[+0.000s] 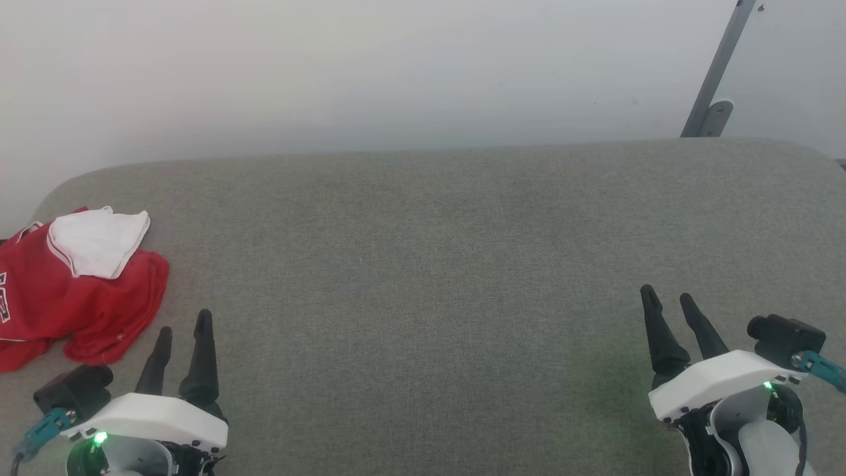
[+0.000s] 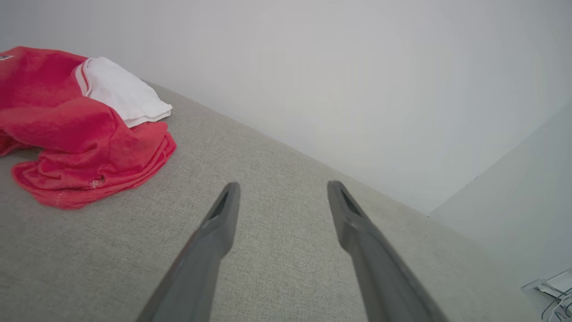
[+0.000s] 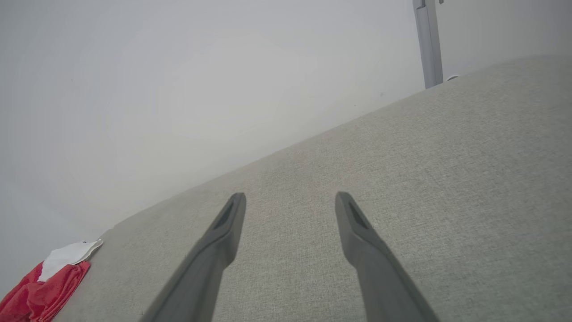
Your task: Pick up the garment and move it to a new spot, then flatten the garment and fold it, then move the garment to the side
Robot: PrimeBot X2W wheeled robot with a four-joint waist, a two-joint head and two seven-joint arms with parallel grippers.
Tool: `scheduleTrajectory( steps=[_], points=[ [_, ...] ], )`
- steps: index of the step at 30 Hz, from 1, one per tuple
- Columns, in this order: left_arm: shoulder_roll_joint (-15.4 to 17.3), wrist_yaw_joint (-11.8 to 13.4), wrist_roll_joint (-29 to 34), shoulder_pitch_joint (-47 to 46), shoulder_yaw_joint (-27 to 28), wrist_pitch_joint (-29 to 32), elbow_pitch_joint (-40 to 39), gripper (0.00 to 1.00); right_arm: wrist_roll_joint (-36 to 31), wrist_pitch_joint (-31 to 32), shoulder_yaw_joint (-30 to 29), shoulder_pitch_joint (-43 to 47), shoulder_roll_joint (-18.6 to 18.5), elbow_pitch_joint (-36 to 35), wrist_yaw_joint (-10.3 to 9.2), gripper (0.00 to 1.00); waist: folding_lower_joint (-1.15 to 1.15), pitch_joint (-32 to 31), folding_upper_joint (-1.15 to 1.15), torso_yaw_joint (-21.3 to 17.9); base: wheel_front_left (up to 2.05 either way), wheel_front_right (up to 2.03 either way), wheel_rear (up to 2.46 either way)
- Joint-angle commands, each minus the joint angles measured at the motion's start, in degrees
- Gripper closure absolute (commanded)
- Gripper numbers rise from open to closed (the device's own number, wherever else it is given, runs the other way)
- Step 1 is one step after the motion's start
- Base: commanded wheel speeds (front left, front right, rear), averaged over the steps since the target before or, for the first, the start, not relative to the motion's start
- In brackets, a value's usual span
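Pick-up is the step in hand, I'm judging: I'm aiming to swing the left gripper point(image 1: 184, 322), fingers spread and empty, leftward and bite a thick red fold, not the loose white sleeve point(image 1: 99, 241), so the whole shirt point(image 1: 79, 291) is lifting together. The shirt is lying crumpled at the left end of the cushion point(image 1: 429, 264), just left of that gripper's tips, not touching. The right gripper point(image 1: 665, 293), likewise spread and empty, is sitting well apart on the right.

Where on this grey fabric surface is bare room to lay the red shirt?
Free: the wide middle of the grey fabric surface, from the crumpled red-and-white garment rightward to the right gripper. Crowded: the left end, where the garment lies near the left gripper.
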Motion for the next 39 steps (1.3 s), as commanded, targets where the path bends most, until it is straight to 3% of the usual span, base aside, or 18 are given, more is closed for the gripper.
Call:
scheduleTrajectory(
  steps=[1,39],
  points=[
    [0.43,-0.28,1.45,-0.07,0.24,-0.6,-0.69,0.0,-1.6,-0.6,0.08,-1.34,-0.23,-0.24,0.01,0.0,0.0,-0.01,0.0,-0.01,0.0,0.0,0.0],
    [1.35,-0.59,19.01,1.25,1.54,-5.25,-1.17,0.0,-20.38,-5.27,1.49,-2.87,-1.31,1.07,0.02,0.0,0.0,-0.17,0.0,-0.25,0.0,0.0,0.0]
  ],
)
